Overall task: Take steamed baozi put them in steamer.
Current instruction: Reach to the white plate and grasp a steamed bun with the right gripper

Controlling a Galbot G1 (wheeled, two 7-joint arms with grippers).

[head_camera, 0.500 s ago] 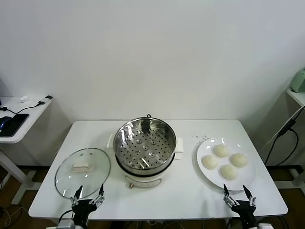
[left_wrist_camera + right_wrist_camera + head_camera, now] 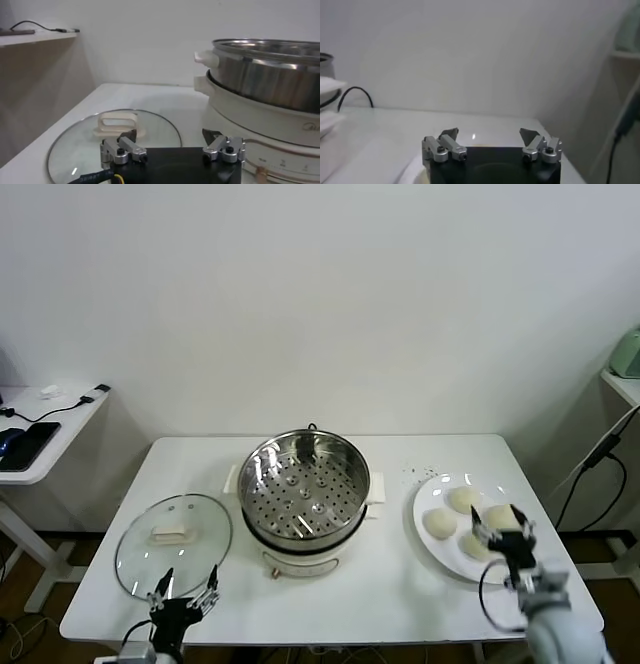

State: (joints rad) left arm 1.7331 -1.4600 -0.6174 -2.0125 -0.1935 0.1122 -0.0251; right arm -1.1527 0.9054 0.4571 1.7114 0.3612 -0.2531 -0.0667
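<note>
Right now the near edge of the table (image 2: 330,609) carries both arms. The left gripper (image 2: 184,596) waits low at the front-left corner, just before the glass lid (image 2: 173,543), its jaws spread wide and empty. The right gripper (image 2: 501,522) hangs over the near side of the white plate (image 2: 433,545), jaws likewise wide with nothing between them; whether it touches a bun I cannot tell.

The step in hand looks like the first pick. To do it well, the right gripper should come straight down over one bun, centred so both fingers meet the dome at its widest part, and close gently, since soft dough will dent or tear under a hard squeeze. Taking a near bun first keeps the others from being knocked. The lift should clear the plate rim and then the steamer wall before the bun is lowered onto the perforated floor.

Counting: three steamed baozi (image 2: 440,523) show clearly on the plate, and a fourth seems partly hidden behind the right gripper. One plate, one lid, and farther back at the table's middle one steamer (image 2: 304,484), standing open with no bun in it.
</note>
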